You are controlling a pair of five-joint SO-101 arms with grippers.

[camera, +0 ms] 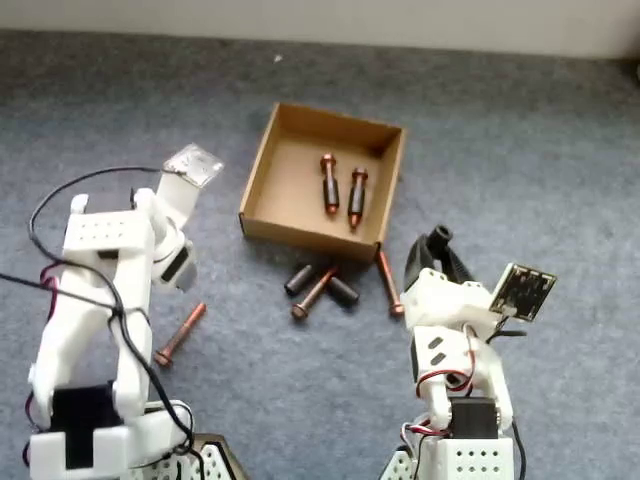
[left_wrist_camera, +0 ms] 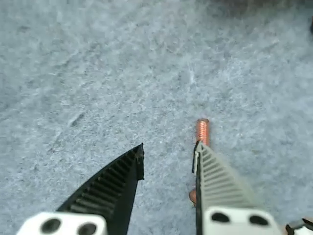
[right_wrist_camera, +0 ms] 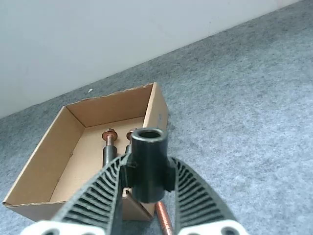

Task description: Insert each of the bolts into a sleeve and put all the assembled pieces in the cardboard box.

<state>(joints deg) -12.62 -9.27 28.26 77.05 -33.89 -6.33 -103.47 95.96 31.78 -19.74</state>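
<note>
Grey felt-covered counter [camera: 520,140].

Cardboard box [camera: 258,180] sits mid-counter, toward the far edge. It holds two assembled pieces [camera: 329,183] [camera: 356,197] lying side by side. Their long axes run near-to-far, with the bolt heads toward the far edge.

Just outside the box's near wall:
- Two loose dark sleeves [camera: 299,278] [camera: 343,291] lie on their sides.
- A bolt [camera: 314,292] lies slantwise between them, head toward the near edge.
- Another bolt [camera: 388,283] lies by the box's near right corner. Its shank tip is against the box and its head points at the near edge.

Right gripper [right_wrist_camera: 149,162]: jaws clamped on a black sleeve [right_wrist_camera: 148,147]. The sleeve stands roughly upright, crosswise to the jaws, with the open bore facing up. It is held above the counter, right of the box's near right corner.

Left gripper [left_wrist_camera: 168,156]: jaws apart, nothing between them, low over the counter's left half. A copper bolt [left_wrist_camera: 202,131] lies flat there, partly under the pale jaw. In the high view it lies diagonally, head toward the near left corner and threaded tip toward the box.
</note>
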